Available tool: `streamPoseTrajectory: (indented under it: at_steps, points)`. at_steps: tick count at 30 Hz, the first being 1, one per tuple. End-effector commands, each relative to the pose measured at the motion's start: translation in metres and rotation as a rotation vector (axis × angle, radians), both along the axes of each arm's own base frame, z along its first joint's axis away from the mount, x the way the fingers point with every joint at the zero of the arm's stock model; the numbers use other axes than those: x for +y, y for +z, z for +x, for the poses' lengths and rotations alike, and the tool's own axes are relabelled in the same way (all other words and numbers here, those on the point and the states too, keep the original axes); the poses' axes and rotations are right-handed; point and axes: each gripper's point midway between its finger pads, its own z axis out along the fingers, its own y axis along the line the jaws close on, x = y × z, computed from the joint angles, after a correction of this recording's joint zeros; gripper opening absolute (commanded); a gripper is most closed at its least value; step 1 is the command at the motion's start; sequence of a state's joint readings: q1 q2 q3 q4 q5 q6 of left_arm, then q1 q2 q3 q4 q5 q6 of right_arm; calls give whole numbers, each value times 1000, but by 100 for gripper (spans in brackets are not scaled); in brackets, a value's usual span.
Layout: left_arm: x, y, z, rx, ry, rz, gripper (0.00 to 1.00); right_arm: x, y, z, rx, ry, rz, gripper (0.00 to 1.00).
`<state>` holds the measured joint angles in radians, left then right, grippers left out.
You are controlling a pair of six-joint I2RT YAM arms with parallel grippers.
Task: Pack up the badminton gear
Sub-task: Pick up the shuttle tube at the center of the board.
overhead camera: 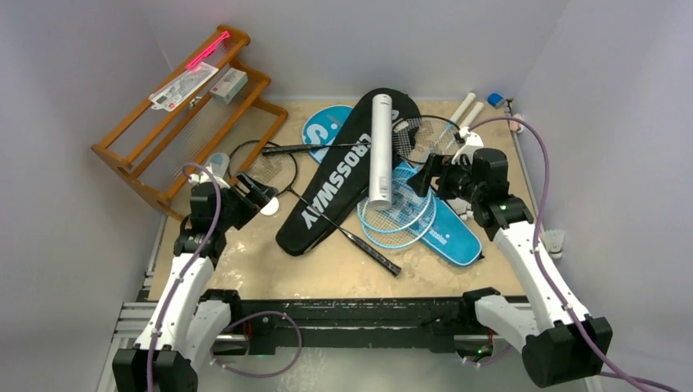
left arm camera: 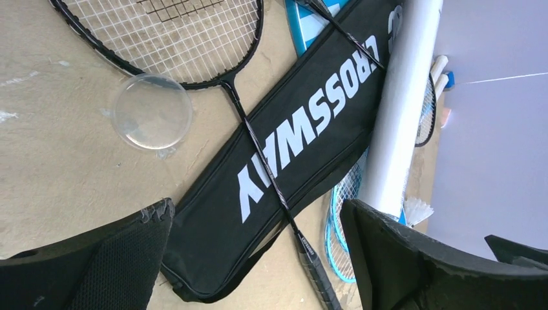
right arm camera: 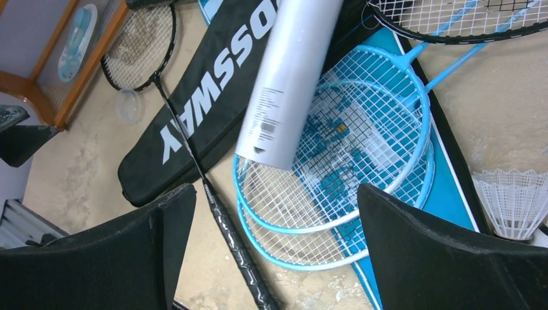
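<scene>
Two light-blue rackets (right arm camera: 336, 161) are lying stacked on the blue cover (right arm camera: 446, 194), right of table centre. The black cover (left arm camera: 304, 148) is showing "CROSSWAY" in white capitals and lying diagonally at centre. The white tube (overhead camera: 381, 151) is resting across it and onto the blue racket heads, its small print and barcode too small to read. A black racket (left arm camera: 161, 32) is crossing the black cover with its shaft. Two white shuttlecocks are sitting beside the blue cover. The left gripper (left arm camera: 255, 219) and right gripper (right arm camera: 274, 194) are both hanging with jaws spread wide, gripping nothing

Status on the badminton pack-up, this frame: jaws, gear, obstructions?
Left gripper, right gripper: jaws open, empty. White tube lies atop CROSSWAY cover and light-blue rackets. Black racket crosses that cover. Rackets not yet bagged.
</scene>
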<state>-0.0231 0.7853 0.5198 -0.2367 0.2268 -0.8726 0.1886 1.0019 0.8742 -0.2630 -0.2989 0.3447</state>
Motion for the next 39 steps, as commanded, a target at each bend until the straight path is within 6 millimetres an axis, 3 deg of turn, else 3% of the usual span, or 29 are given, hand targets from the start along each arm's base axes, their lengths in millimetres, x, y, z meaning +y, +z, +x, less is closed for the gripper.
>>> streamPoseTrajectory:
  at_steps: [1, 4, 9, 14, 17, 21, 29, 35, 39]
  points:
    - [2, 18, 5, -45, -27, 61, 100, -5, -7, -6, 24, -38, 2, 96]
    - [-5, 20, 5, -80, -92, 75, 100, -2, -13, -13, 75, -45, 43, 96]
    - [-10, 19, 8, -100, -146, 96, 100, -18, -23, -13, 131, -177, 30, 96]
    - [-21, 22, 23, -130, -201, 81, 100, -22, -19, -14, 129, -219, 40, 95]
    - [-32, 24, 36, -130, -229, 116, 100, -21, -17, -17, 143, -239, 69, 95]
    - [-64, 26, 53, -135, -294, 226, 100, -24, -19, -22, 201, -293, 94, 92]
    - [-118, 30, 108, -181, -483, 452, 100, -17, -5, -29, 109, -194, 88, 90]
    - [-142, -3, 166, -82, -528, 578, 100, -13, 8, -35, 40, -141, 100, 90]
    - [-155, -23, 188, -33, -546, 616, 99, -13, 8, -36, 44, -135, 89, 91]
